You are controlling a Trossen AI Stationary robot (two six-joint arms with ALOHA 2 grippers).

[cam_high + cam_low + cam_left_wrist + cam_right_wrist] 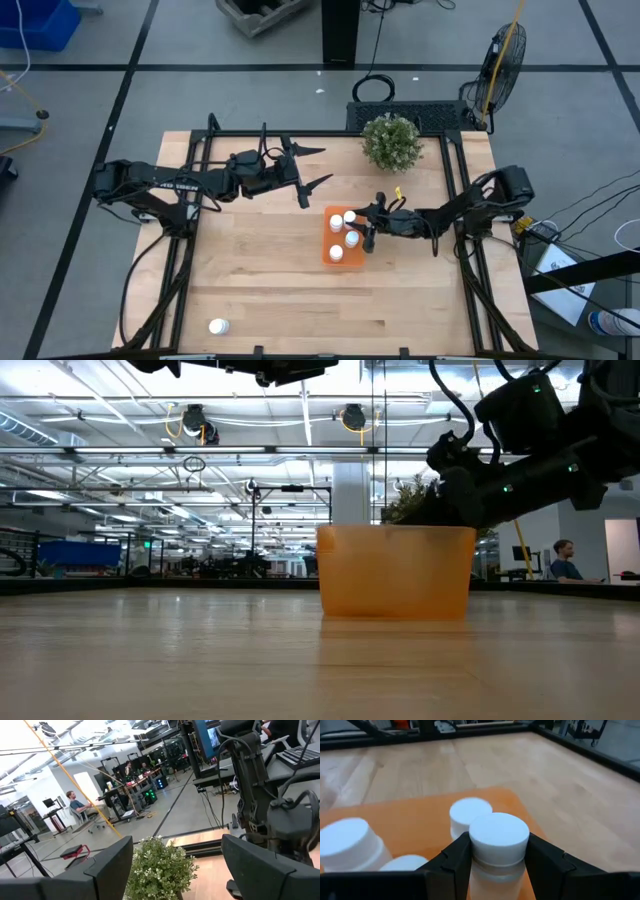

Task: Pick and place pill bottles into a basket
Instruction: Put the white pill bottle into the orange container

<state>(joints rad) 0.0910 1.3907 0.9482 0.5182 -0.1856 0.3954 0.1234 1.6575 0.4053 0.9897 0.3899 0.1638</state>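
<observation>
1. Upright between the right gripper's point(495, 862) clamped jaws stood a pill bottle point(498, 851), over the basket point(328, 240).
2. Left gripper point(312, 168), jaws apart, waited well beyond the basket; one bottle point(218, 326) lay far from it.

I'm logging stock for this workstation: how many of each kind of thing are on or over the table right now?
Orange basket: 1
White pill bottles: 5 (three in the basket, one held over it by the right gripper, one far from the basket)
Green plant: 1
Total: 7
</observation>
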